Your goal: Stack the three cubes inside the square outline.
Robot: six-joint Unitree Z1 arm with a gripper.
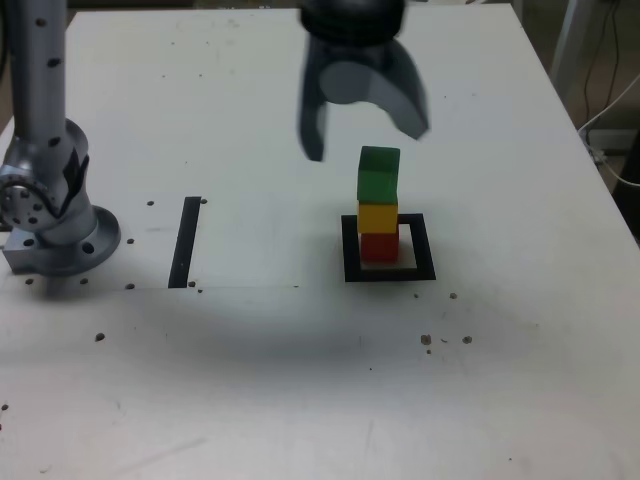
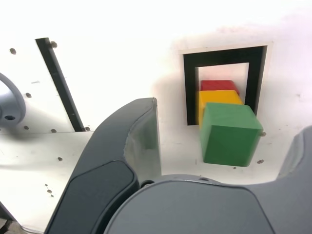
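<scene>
My gripper [image 1: 365, 145] stands wide apart, holding nothing. The 3 cubes are stacked inside the square outline [image 1: 425, 247]: green cube [image 1: 378, 185] over yellow [image 1: 377, 217] over red [image 1: 380, 248]. They look light, stiff; I'd pinch opposite side faces.

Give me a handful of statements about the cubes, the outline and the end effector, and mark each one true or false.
1. The green cube sits on top of the stack. True.
2. The red cube is between the other two. False: the yellow cube is in the middle and red is at the bottom.
3. The end effector is clamped on the green cube. False: it is open above the stack, holding nothing.
4. The stack stands within the square outline. True.
5. The straight black strip lies to the exterior view's right of the outline. False: it lies to that view's left.
</scene>
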